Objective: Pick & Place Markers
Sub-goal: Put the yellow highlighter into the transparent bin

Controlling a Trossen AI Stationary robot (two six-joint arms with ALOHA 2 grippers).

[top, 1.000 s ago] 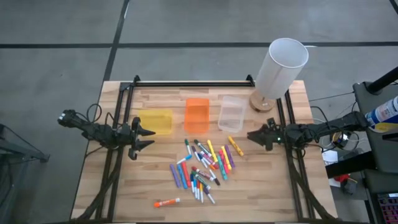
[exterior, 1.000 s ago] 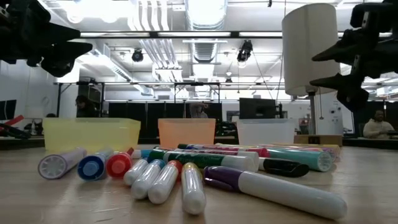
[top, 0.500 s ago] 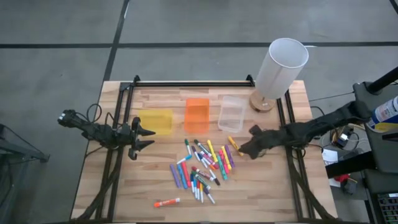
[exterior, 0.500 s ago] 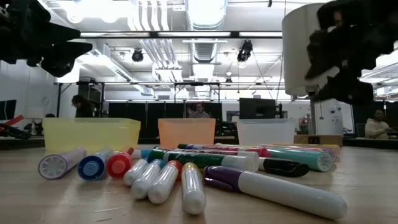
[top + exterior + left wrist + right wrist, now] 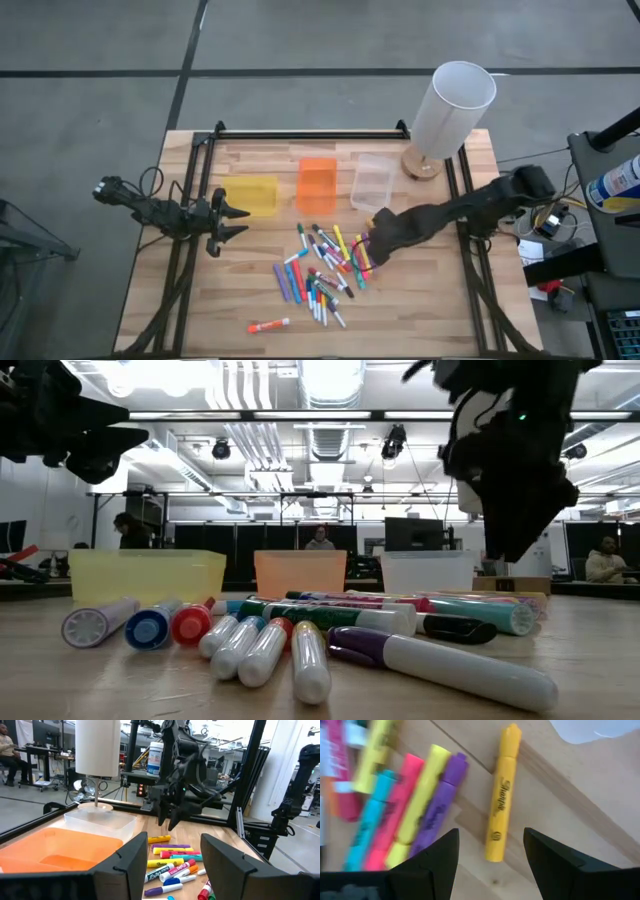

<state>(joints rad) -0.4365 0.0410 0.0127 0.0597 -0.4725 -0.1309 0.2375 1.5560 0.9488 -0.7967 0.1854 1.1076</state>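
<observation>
Lying closest to the low camera, a bunch of markers rests on the wooden surface, with white barrels and blue, red and purple caps pointing forward. From above, the pile of markers sits in the middle of the surface, and one orange marker lies alone near the front edge.

The right gripper hangs low just above the right side of the pile. Its fingers are open wide and hold nothing. A yellow marker lies on the wood right between them, and a purple marker, another yellow one, a pink one and a teal one lie side by side just beside it.

The left gripper waits at the left side of the surface, near the yellow bin. Its fingers are open and empty too.

Behind the pile stand three bins in a row: the yellow bin, an orange bin and a clear bin. At the far right corner stands a white lamp
</observation>
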